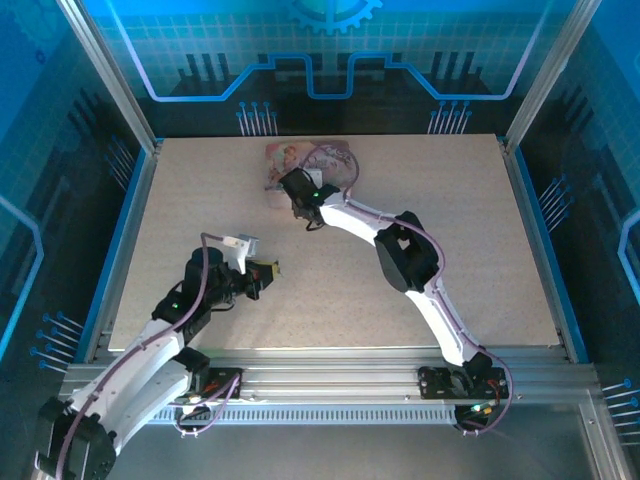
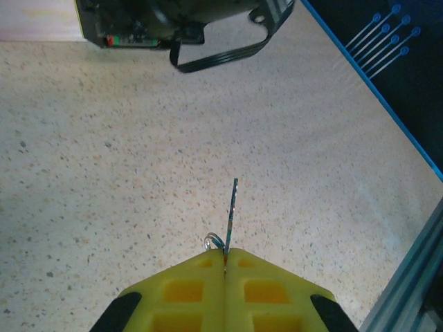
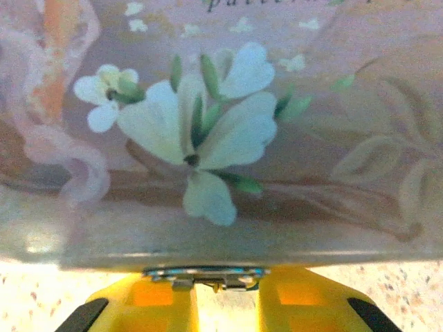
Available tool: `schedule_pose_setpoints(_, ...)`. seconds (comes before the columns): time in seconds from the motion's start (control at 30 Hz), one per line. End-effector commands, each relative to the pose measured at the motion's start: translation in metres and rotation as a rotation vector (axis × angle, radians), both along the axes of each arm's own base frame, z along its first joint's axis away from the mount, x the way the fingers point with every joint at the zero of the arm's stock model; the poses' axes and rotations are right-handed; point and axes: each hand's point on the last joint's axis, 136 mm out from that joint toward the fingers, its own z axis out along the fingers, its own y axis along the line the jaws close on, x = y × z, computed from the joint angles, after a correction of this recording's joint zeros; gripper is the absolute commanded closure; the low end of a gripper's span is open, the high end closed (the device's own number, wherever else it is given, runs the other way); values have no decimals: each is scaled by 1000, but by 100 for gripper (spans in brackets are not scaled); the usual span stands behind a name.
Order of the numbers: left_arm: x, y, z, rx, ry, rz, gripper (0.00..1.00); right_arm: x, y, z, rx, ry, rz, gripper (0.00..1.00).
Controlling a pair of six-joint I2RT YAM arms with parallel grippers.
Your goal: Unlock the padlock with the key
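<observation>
Key (image 2: 233,207) juts from pinched left fingers (image 2: 187,290); padlock (image 3: 204,275) at right fingers (image 3: 152,301).

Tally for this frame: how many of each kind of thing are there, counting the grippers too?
key: 1
padlock: 1
pink tin: 1
grippers: 2 (left gripper, right gripper)
Total: 5
</observation>
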Motion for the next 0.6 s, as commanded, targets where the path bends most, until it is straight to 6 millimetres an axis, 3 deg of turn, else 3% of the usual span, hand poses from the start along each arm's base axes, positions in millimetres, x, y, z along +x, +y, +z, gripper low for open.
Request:
schedule_pose_setpoints(0.0,1,-8,0,-11,-20,-59,100,-15,-5,7,51,53,26,91)
schedule_pose_setpoints(0.03,1,-9,-2,-14,-19,-61,100,-20,-7,2,55,68,29,91)
schedule_pose_setpoints(0.07,2,-9,-5,-17,-15,-61,100,-23,-8,14,77,58,32,91)
schedule_pose_setpoints(0.2,4,-10,-15,-28,-12,-54,100,-40,-9,21,124,80,54,92)
schedule_pose_setpoints(0.57,5,-20,-52,72,30,-76,100,-108,-11,30,268,214,126,94)
